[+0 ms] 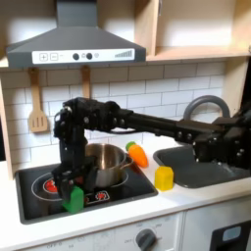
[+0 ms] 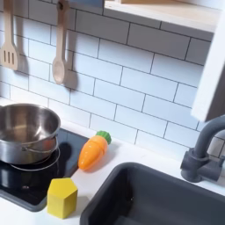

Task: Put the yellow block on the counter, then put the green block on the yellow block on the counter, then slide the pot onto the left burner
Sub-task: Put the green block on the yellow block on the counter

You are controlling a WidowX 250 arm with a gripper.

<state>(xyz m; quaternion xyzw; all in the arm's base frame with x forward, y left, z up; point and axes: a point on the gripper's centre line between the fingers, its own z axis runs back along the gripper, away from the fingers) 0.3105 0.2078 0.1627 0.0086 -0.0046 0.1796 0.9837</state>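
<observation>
Green block (image 1: pixel 73 199) is on the cooktop (image 1: pixel 39 188) at the open gripper, apparently bound for the yellow block (image 1: pixel 164 177) on the counter (image 1: pixel 201 192).

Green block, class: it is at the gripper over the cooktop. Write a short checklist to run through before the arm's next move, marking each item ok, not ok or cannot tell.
1. Green block between the fingers: cannot tell, the grip is too small to see.
2. Yellow block on the counter: ok.
3. Yellow block's top free: ok in both exterior views.
4. Path to the yellow block clear: not ok, the pot and carrot toy are close by.
5. Pot upright on the cooktop: ok.
</observation>
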